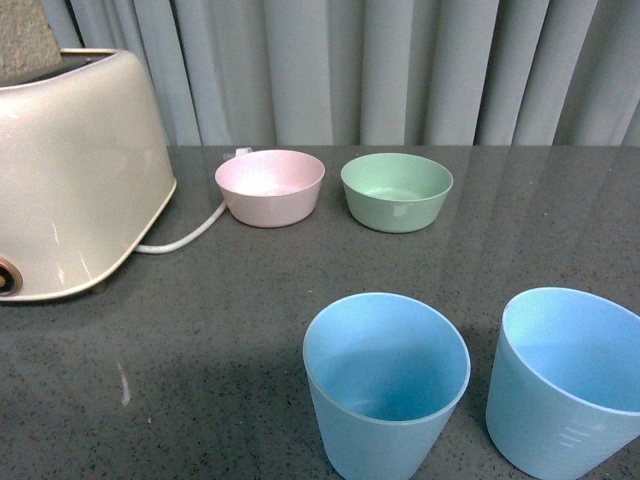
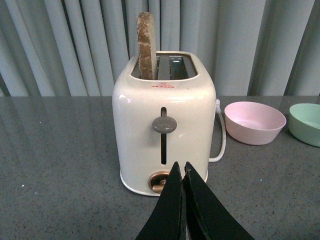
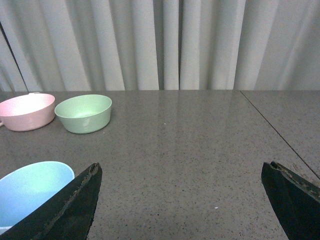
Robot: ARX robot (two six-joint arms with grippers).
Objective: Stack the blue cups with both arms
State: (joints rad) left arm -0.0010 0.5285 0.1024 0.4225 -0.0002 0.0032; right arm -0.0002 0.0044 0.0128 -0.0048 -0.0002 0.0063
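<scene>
**Cups apart, not stacked**

I see both on near tabletop (image 1: 200,350): first blue cup (image 1: 385,385), second blue cup (image 1: 570,385) to its right, upright, not touching. Behind: pink bowl (image 1: 270,187), green bowl (image 1: 397,191). L tool (image 2: 181,167) closed, facing toaster (image 2: 164,125); R tool (image 3: 181,167) spread wide, empty.

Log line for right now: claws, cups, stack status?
left claw: shut, empty, facing toaster | right claw: open, empty | left blue cup, right blue cup: upright, apart, unstacked | stage: pre-grasp
</scene>
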